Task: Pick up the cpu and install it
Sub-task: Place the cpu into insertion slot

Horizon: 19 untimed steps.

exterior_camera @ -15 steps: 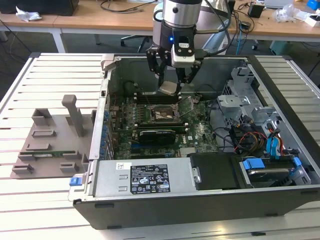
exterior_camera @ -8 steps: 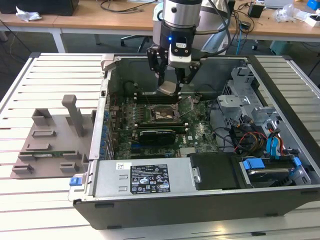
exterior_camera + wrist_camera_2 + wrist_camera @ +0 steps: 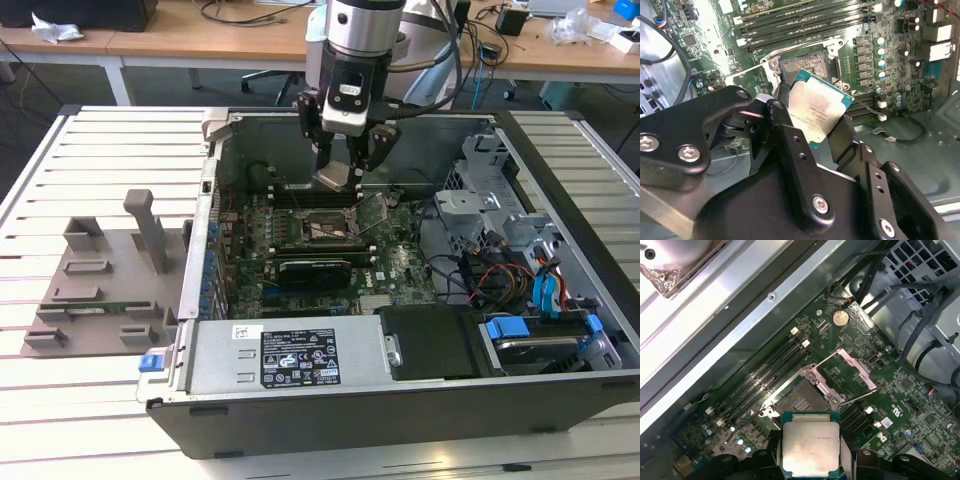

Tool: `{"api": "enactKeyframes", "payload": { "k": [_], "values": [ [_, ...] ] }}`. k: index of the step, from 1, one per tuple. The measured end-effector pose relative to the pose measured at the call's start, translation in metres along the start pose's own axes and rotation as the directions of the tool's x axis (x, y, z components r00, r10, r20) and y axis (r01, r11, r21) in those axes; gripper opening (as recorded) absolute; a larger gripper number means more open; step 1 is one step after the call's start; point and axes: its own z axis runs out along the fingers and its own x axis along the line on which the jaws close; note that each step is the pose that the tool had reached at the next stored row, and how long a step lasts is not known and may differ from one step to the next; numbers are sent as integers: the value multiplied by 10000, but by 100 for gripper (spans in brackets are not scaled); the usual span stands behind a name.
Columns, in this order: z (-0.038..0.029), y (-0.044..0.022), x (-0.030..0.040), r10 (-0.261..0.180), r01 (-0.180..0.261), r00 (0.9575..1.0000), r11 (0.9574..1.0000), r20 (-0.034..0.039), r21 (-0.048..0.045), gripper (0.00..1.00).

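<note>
My gripper (image 3: 350, 168) hangs over the open computer case (image 3: 400, 410), jaws closed on the edges of the cpu (image 3: 334, 178) — pick-up done, install not yet. On the motherboard (image 3: 900, 390) the socket (image 3: 799, 401) sits empty, its frame (image 3: 850, 372) lifted. Seating, I judge, calls for squaring the tilted chip above it.

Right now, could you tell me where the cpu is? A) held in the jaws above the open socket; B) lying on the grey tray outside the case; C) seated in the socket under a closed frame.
A: the cpu is clamped between the jaws, hanging over the open, empty socket.
</note>
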Motion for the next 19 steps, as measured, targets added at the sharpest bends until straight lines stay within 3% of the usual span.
{"api": "enactKeyframes", "payload": {
  "k": [8, 15, 19],
  "values": [
    [3, 0, 0, 930, -930, 9957, 9957, -45, 0, 55],
    [6, 0, 0, 1755, -1754, 9845, 9845, -5, 69, 55],
    [10, 1, 0, 2276, -2276, 9738, 9737, 21, 108, 55]
  ]
}}
